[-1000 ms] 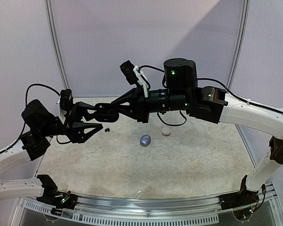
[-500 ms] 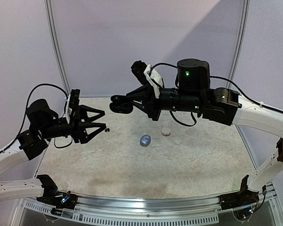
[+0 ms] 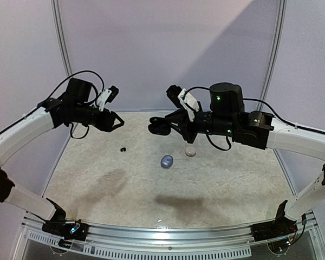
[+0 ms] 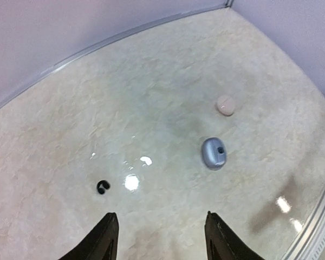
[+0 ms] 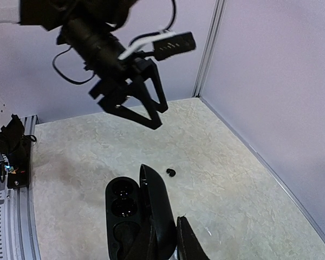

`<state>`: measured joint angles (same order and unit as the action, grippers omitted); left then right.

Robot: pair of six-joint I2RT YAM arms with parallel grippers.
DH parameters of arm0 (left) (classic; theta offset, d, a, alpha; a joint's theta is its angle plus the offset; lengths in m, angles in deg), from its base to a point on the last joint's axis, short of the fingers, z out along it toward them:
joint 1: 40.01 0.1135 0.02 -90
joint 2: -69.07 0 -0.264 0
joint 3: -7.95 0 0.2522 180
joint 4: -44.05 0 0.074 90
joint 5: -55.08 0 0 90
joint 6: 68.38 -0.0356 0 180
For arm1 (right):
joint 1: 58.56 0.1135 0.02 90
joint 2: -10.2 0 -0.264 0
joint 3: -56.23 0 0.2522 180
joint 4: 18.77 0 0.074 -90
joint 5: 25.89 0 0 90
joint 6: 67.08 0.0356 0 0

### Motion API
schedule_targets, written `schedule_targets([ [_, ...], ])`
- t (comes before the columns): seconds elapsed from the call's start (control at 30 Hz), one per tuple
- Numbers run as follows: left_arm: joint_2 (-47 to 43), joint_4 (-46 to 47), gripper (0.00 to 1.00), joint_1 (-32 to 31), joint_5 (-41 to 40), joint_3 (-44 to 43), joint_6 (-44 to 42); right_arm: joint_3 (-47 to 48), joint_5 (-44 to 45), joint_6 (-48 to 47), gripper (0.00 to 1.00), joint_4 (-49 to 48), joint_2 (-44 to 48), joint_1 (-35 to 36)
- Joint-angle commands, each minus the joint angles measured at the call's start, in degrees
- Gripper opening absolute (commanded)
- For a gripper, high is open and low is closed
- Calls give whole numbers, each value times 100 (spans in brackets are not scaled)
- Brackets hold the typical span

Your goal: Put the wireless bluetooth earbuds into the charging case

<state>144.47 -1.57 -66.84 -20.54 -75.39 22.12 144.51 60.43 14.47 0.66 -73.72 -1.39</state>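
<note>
My right gripper (image 3: pixel 163 128) is shut on the lid of an open black charging case (image 3: pixel 157 128), held in the air over the back of the table. In the right wrist view the case (image 5: pixel 122 216) shows two glossy dark wells; I cannot tell whether a bud sits in them. One black earbud (image 3: pixel 123 148) lies on the table, also seen as a small curled shape (image 4: pixel 102 187) and beyond the case (image 5: pixel 170 172). My left gripper (image 3: pixel 118 122) hangs open and empty high above the earbud, its fingertips (image 4: pixel 112 216) wide apart.
A bluish-grey oval case (image 3: pixel 167 161) lies mid-table, with a dark spot on top (image 4: pixel 213 153). A small pale round object (image 3: pixel 190 151) sits just behind it to the right (image 4: pixel 225 105). Walls close in the back and sides; a metal rail (image 3: pixel 162 233) runs along the front.
My left arm has come down and moved toward the back of the table. My right gripper has carried the black case to the right. The earbud on the table has not moved.
</note>
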Motion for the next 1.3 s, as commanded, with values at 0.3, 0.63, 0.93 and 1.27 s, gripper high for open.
schedule_targets([
  [0.3,3966,-2164,58,977,-654,-2768,-835,-166,-279,-564,0,-149,198,-312],
  [0.63,4831,-1543,40,1045,-685,-2680,-1161,21,-478,-613,0,-127,-183,-420],
  [0.93,5071,-1061,38,1048,-704,-2651,-1254,27,-515,-520,0,74,-114,-433],
  [1.27,5097,-1342,33,1040,-606,-2458,-1255,14,-475,-454,0,65,-37,-431],
])
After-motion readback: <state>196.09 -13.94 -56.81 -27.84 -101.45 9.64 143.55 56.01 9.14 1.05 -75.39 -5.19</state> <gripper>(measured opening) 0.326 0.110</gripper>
